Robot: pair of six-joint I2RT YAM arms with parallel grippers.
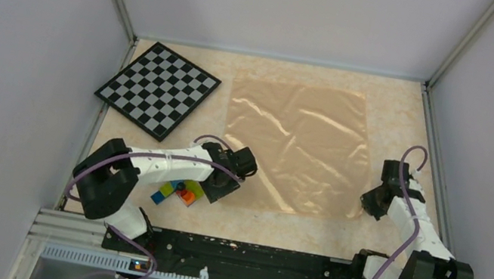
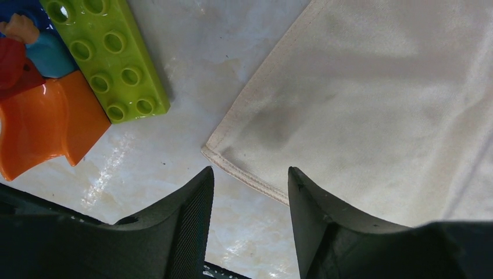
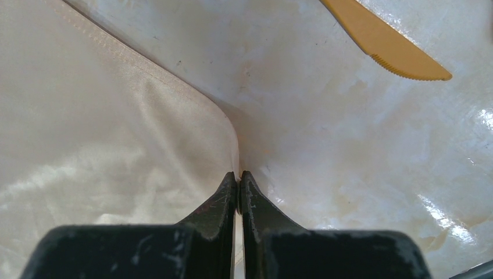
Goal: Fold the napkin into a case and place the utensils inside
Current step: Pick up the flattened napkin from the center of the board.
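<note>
The napkin (image 1: 294, 144) lies flat on the desk (image 1: 396, 112) nearer its far edge, its near-left corner just ahead of my left tool (image 2: 250, 177), jaws wide and empty, while my right tool (image 3: 238, 180) is closed on the near-right corner's hem.

Plain peach napkin (image 1: 294, 144); black-and-white checkered board (image 1: 158, 88); lime-green brick (image 2: 110, 55), orange brick (image 2: 40, 125), blue brick (image 2: 51, 56); orange-yellow knife (image 3: 383, 40); cream marbled tabletop (image 1: 401, 117).
</note>
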